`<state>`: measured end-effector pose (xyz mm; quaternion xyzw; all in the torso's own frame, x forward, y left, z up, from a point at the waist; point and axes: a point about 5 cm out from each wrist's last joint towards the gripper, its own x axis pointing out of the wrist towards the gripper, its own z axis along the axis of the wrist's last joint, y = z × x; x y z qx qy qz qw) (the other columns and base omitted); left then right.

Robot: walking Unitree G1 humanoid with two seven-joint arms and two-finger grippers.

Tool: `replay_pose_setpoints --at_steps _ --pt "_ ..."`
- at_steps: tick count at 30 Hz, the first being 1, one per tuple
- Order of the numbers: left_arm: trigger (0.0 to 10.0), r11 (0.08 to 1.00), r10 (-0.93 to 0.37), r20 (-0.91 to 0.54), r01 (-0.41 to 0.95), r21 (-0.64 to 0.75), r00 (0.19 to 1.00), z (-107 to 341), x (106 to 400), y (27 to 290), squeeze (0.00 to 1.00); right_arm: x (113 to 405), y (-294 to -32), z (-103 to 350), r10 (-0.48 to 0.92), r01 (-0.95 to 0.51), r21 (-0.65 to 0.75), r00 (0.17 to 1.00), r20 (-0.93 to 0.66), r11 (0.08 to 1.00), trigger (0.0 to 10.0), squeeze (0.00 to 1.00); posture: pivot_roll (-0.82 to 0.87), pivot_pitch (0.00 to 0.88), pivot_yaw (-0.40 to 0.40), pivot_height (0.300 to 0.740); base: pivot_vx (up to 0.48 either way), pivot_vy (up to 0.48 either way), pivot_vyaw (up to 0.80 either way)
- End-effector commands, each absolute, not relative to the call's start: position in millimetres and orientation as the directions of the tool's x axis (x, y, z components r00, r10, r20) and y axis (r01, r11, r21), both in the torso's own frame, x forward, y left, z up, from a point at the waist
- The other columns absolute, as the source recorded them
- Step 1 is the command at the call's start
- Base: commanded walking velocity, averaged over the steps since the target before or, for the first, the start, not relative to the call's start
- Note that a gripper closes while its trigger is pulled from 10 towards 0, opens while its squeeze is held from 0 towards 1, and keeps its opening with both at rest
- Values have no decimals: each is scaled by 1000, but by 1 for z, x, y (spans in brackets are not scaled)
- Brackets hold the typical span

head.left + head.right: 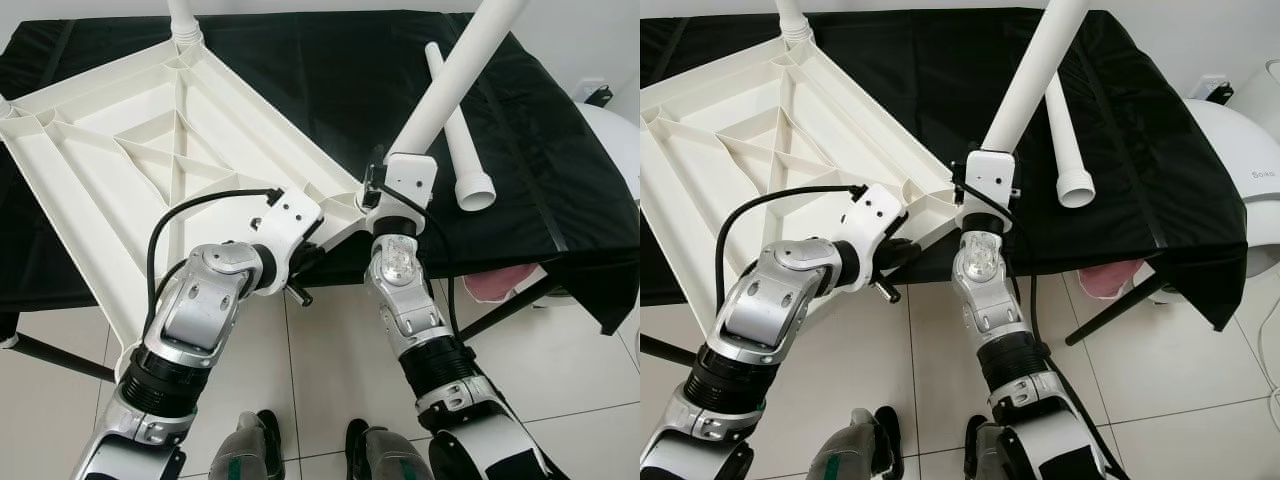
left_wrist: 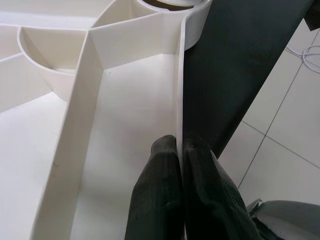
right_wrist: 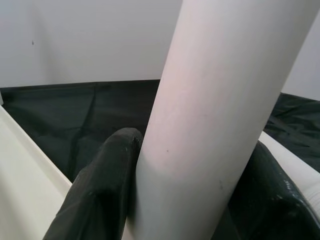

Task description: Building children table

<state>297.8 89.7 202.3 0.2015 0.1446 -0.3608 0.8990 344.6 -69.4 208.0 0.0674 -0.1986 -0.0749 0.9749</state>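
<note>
White ribbed tabletop [image 1: 150, 150] rim pinched by left claw [image 2: 180, 150]; right claw [image 3: 190, 165] clamps smooth round leg [image 1: 450, 85].

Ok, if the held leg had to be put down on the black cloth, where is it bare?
Bare black cloth lies between the upturned tabletop and the loose leg, and again right of that leg toward the cloth's edge. The near corner is crowded: the left tool pinches the tabletop's rim, and the right tool holds a leg there.
</note>
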Motion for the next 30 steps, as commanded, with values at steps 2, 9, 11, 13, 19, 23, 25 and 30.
replay_pose_setpoints --at_steps 2,9,11,13,19,23,25,30 --pt "10000 746 -449 -283 530 403 847 223 305 111 0 348 -85 192 -231 168 237 935 270 957 10000 0 -24 196 -6 740 0 0 0" --pt "10000 729 -454 -297 542 418 840 219 305 113 0 349 -86 198 -197 116 267 933 302 957 10000 0 -23 197 -4 740 0 0 0" --pt "10000 733 -461 -302 550 400 834 218 305 114 1000 349 -87 199 -187 104 265 932 312 959 10000 0 -24 199 0 740 0 0 0" --pt "10000 733 -460 -302 549 401 835 218 305 114 1000 349 -87 199 -178 93 264 931 319 960 10000 0 -25 200 0 740 0 0 0" --pt "10000 724 -461 -303 551 416 834 218 306 113 0 349 -86 200 -156 68 266 932 326 962 10000 0 -24 202 -1 740 0 0 0" --pt "10000 709 -459 -311 554 436 832 217 306 114 0 349 -86 205 -123 20 285 930 347 958 10000 0 -25 202 -5 740 0 0 0" --pt "10000 701 -462 -311 557 445 830 217 306 115 0 349 -87 209 -99 -16 299 925 367 954 10000 0 -25 202 -5 740 0 0 0" --pt "10000 692 -471 -315 567 447 824 216 305 114 0 350 -90 214 -85 -43 307 916 392 951 10000 0 -25 202 -5 740 0 0 0"
